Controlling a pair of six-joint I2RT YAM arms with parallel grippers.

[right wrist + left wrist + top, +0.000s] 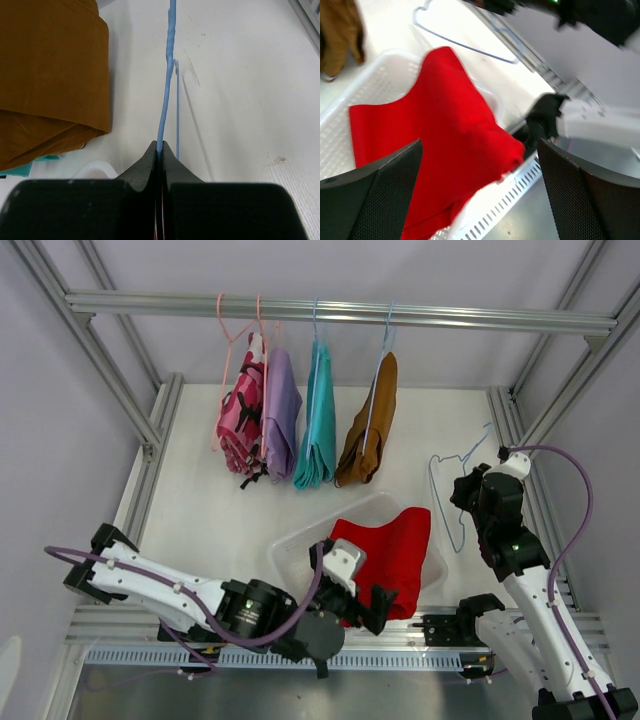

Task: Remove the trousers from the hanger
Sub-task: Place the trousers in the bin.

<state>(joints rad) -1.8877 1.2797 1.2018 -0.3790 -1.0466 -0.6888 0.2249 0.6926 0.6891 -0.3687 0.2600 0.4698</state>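
Note:
The red trousers (400,545) lie in a white basket (290,540), draped over its near right rim. My left gripper (368,608) is open and empty well above their near edge; in the left wrist view the red trousers (445,120) lie below my gripper (480,145). My right gripper (462,490) is shut on a bare blue hanger (431,472), its wire (167,75) pinched at the fingertips of the gripper (161,147). The pink camouflage (240,420), lilac (282,415), teal (318,425) and mustard-brown trousers (370,425) hang on hangers from the rail (450,316).
Aluminium frame posts stand at the left and right of the white table. A slotted cable duct (510,200) runs along the near edge below the basket. The mustard-brown trousers (45,75) hang just left of the held hanger. The right arm's base (600,120) is close to the basket.

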